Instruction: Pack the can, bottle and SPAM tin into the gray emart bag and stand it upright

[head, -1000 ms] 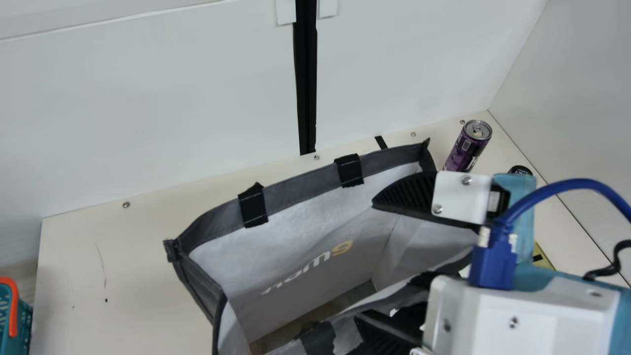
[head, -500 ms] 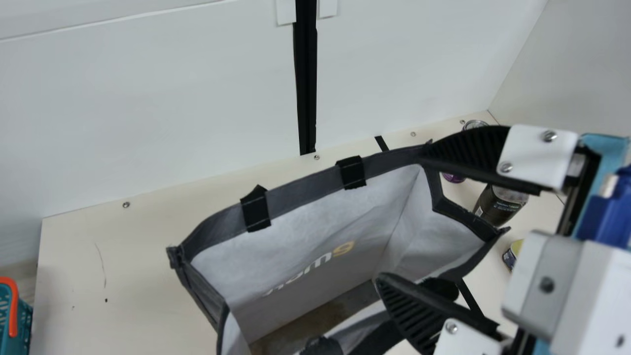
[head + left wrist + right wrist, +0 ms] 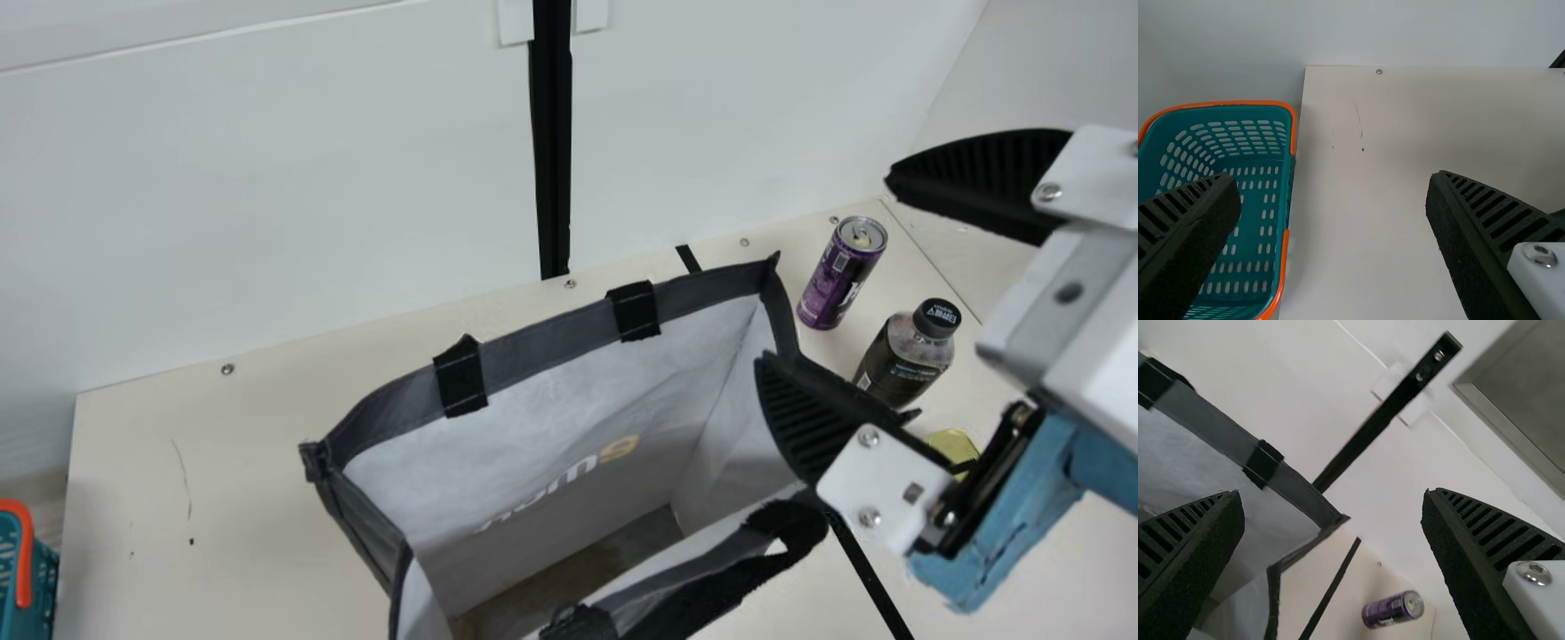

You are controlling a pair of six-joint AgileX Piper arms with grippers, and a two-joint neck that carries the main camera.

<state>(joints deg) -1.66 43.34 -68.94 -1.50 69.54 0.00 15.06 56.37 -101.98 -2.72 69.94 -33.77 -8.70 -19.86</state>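
In the main view my right gripper is open, up at the right, over the bag's right end and the items beyond it. The gray bag stands upright with its mouth open; its visible floor is bare. To its right are the upright purple can, the dark-labelled bottle with a black cap, and a yellow-lidded tin, partly behind a finger. In the right wrist view my right gripper has nothing between its fingers; the can shows there. My left gripper is open above bare table.
A teal basket with an orange rim stands beside the table's left edge, also at the main view's lower left. A white wall with a black vertical strip rises behind the table. Another wall closes the right side.
My right gripper has moved away from the bag's mouth, to the right, and its fingers now tilt differently. The can and bottle now show more fully. The bag's near handle and rim have shifted slightly.
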